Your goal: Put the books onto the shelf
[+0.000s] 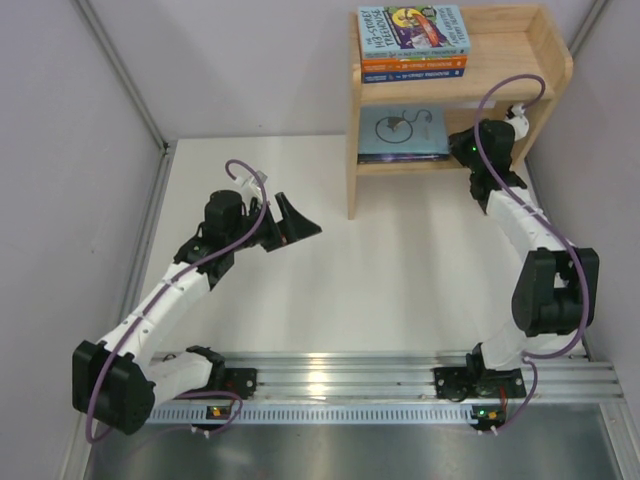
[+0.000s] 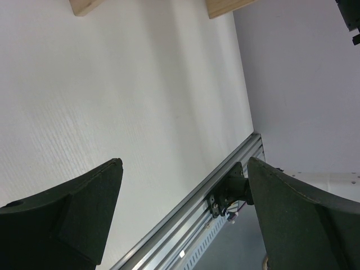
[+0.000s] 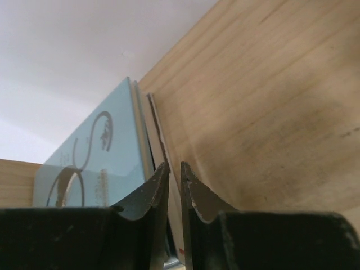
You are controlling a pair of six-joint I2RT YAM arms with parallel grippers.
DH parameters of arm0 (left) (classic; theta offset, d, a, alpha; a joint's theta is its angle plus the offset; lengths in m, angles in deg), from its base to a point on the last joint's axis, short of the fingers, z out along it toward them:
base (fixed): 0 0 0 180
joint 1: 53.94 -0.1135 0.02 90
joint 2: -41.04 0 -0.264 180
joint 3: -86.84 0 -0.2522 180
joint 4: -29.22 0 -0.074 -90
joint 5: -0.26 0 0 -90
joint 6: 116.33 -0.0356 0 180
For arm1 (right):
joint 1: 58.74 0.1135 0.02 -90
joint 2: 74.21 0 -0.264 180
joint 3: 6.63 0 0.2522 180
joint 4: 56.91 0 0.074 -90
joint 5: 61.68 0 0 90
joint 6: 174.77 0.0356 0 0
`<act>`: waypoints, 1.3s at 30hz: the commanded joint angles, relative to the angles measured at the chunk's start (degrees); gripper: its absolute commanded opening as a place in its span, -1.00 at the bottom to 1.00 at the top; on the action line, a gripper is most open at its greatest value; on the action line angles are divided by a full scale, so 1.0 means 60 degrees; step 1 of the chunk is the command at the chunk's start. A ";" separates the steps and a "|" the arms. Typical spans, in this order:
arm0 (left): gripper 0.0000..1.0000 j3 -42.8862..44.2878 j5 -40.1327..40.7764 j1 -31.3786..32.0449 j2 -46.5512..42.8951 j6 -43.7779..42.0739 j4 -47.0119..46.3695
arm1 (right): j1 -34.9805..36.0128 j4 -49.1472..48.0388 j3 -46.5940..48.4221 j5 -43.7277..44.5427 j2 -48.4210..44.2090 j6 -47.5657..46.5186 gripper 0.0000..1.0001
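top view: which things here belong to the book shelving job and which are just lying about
Job: shelf; light blue book, orange book, dark blue book stacked on its top level; pale blue book on the lower level; right gripper at its edge.
Just there: left gripper, open and empty; purple cables; metal rail.

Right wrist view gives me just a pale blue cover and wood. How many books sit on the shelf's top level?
Observer: Three, stacked flat on the shelf, light blue book uppermost.
Operator: And the lower level?
Observer: Two: the pale blue book lying on a dark book.
Operator: Left gripper?
Observer: The left gripper is open and empty, above the table, left of the shelf.
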 commanded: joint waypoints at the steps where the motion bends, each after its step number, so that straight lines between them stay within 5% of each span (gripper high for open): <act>1: 0.94 0.0531 0.0078 0.0028 0.0021 -0.0174 -0.0193 | -0.0178 0.0679 0.0530 0.0522 -0.0597 -0.0284 -0.71; 11: 0.95 0.1776 0.0385 -0.0001 0.0198 -0.1052 0.0686 | -0.0164 0.2217 -0.0830 0.0743 -0.2922 -0.0460 -0.63; 15: 0.98 0.2580 0.0810 0.0014 0.0051 -0.1565 0.1228 | -0.0149 0.2789 -0.1797 -0.0015 -0.4462 -0.0811 -0.42; 22: 0.98 0.2949 0.1133 -0.0001 -0.0724 -0.2297 0.1653 | -0.0062 0.4253 -0.2779 -0.2654 -0.6528 -0.2157 0.99; 30: 0.97 0.2013 0.1120 0.0014 -0.2277 -0.2928 0.1450 | -0.0062 0.6039 -0.3380 -0.3621 -0.8755 -0.3009 1.00; 39: 0.97 0.0781 0.0973 -0.0001 -0.3187 -0.2196 0.0452 | -0.0047 0.6320 -0.3674 -0.3858 -1.0017 -0.3140 0.99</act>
